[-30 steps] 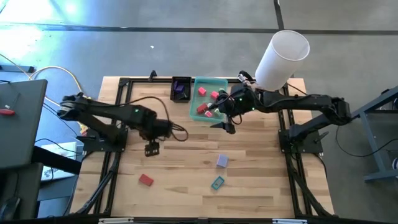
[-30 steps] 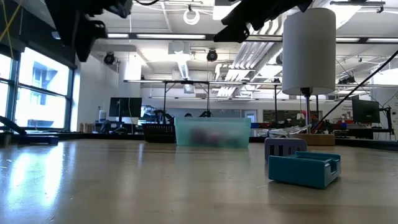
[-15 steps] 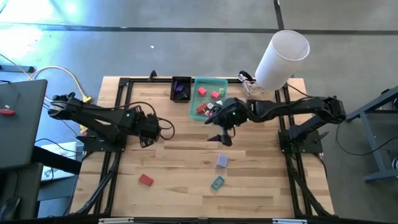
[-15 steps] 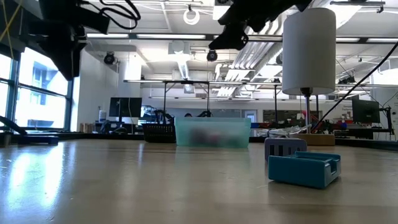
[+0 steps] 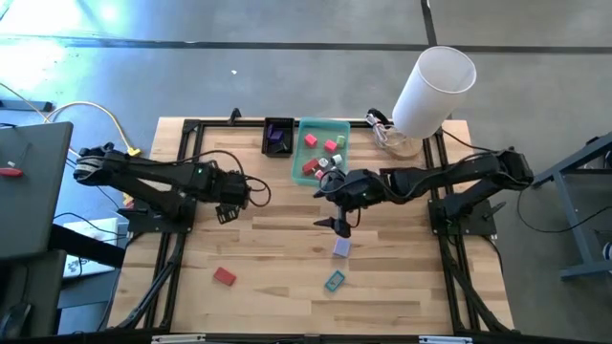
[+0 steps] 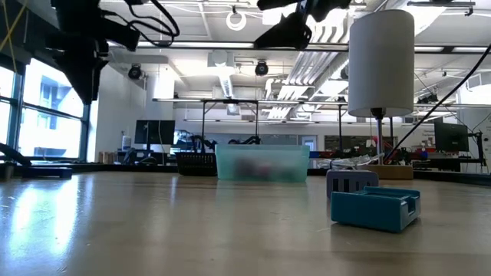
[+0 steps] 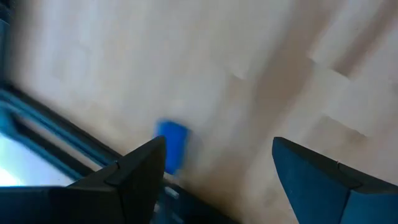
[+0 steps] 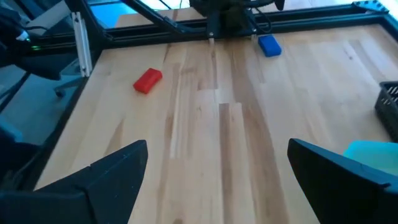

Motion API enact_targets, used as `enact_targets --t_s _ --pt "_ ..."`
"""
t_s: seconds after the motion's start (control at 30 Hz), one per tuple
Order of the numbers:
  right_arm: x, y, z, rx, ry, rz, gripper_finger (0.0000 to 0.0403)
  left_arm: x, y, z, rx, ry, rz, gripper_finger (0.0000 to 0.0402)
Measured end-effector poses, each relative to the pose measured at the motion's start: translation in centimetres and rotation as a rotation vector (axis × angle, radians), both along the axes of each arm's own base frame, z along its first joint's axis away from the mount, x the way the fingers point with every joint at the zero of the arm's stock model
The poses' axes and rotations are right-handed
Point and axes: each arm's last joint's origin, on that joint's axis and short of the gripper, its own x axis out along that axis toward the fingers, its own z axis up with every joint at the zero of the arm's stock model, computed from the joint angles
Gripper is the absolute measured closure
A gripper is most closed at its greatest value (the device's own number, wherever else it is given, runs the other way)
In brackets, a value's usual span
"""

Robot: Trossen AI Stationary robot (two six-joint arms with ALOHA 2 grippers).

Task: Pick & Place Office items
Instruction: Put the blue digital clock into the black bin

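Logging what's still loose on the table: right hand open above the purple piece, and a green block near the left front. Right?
Not quite: that block is red, as the high view shows. The right hand does hang open above the purple piece.

The right tool [image 8: 217, 186] hangs over the bare wooden table [image 8: 205, 155], its two dark fingers [image 8: 93, 180] spread wide with nothing between them. Well ahead of it a red block [image 8: 148, 81] lies on the boards, off to the side of one finger, and farther still a blue block [image 8: 269, 45] lies close to the black frame [image 8: 186, 25] at the table's far edge, just beside the base of the other arm [image 8: 227, 15]. Off to the other finger's side show the corner of a black tray [image 8: 390, 106] and, nearer the tool, a bit of a teal tray [image 8: 373, 151].
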Motion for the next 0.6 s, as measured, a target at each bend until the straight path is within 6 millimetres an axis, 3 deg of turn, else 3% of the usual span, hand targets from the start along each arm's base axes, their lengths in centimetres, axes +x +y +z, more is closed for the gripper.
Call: enact_targets --t_s 0.13,0.37,0.6 --pt "-0.2 1.0 -0.1 0.008 0.011 0.000 0.0027 -0.2 1.2 -0.3 -0.212 0.041 0.070 0.0117" --pt "-0.6 2.6 -1.0 -0.055 0.014 -0.038 0.0027 -0.8 4.4 -0.3 -0.212 0.081 0.122 0.0117" --pt "-0.9 2.8 -2.0 -0.068 0.048 -0.038 0.0027 -1.9 7.2 -0.3 -0.263 0.070 0.306 0.0117"
